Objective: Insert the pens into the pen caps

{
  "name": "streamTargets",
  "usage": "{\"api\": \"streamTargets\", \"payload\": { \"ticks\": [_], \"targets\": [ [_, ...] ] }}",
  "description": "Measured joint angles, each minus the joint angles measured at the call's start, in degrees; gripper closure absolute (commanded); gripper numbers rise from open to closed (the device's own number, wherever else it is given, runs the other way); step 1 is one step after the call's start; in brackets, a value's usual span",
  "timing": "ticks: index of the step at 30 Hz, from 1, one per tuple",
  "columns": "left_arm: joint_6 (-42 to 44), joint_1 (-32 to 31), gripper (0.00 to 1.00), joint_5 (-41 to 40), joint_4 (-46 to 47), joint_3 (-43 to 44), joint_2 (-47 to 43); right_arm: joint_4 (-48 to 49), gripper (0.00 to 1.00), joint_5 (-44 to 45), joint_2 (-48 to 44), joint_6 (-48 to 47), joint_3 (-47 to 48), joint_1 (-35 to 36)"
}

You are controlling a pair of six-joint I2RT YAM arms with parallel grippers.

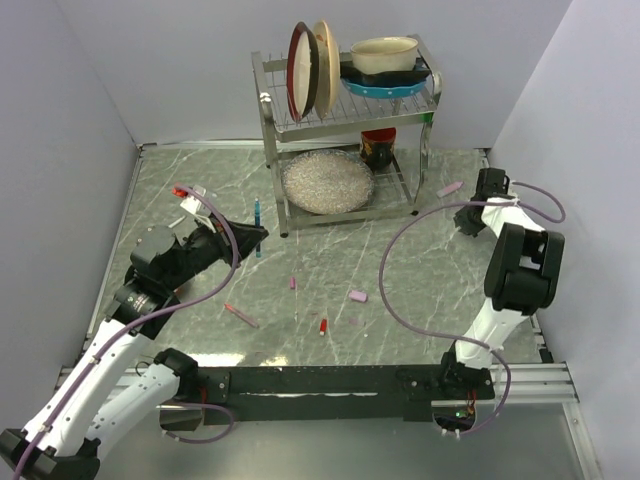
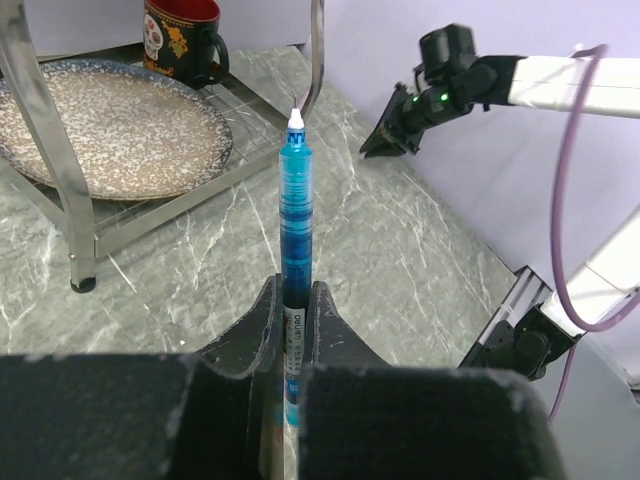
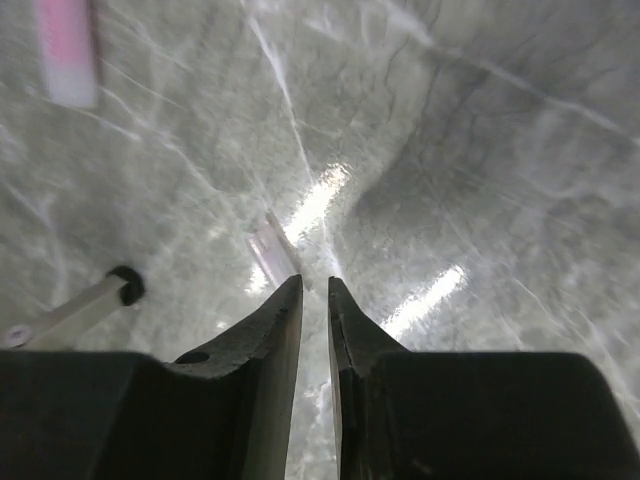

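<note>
My left gripper (image 2: 293,285) is shut on a blue pen (image 2: 296,200), which stands out past the fingertips with its white tip up; from above the gripper (image 1: 258,233) holds the pen (image 1: 257,212) left of the rack. On the table lie a magenta cap (image 1: 293,283), a pale pink cap (image 1: 357,296), a red cap (image 1: 323,326) and a reddish-pink pen (image 1: 241,315). My right gripper (image 3: 315,282) hangs low over the table at the back right (image 1: 468,217), its jaws a narrow gap apart with nothing between. A small pale see-through piece (image 3: 270,243) lies just ahead of its left finger. A wide pink pen (image 3: 65,50) lies farther off.
A metal dish rack (image 1: 345,130) stands at the back with plates and a bowl on top, a glass plate (image 2: 100,130) and a red mug (image 2: 185,35) below. Its foot (image 3: 125,285) is close to my right gripper. One white pen lies at the far left.
</note>
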Motion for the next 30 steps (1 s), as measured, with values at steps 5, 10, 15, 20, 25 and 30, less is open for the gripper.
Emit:
{"api": "streamTargets", "payload": {
  "ticks": [5,10,15,20,25,30],
  "targets": [
    [0.24,0.0,0.99,-0.57,0.0,0.0,0.02,-0.28,0.77,-2.49,4.61,-1.7,1.25,-0.26],
    [0.26,0.0,0.99,-0.55,0.0,0.0,0.02,-0.15,0.76,-5.05,7.43,-4.09,4.48,-0.46],
    [0.28,-0.02,0.99,-0.55,0.0,0.0,0.0,-0.31,0.76,-6.58,10.05,-6.78,7.61,-0.48],
    [0.31,-0.02,0.99,-0.57,0.0,0.0,0.0,-0.22,0.74,-9.94,12.57,-9.75,9.55,-0.48],
    [0.28,0.0,0.99,-0.59,0.0,0.0,0.0,1.18,0.73,-14.51,12.59,-12.39,9.09,-0.26],
    [0.28,-0.02,0.99,-0.57,0.0,-0.02,0.0,1.99,0.72,-15.76,12.46,-15.54,8.5,1.33]
  ]
}}
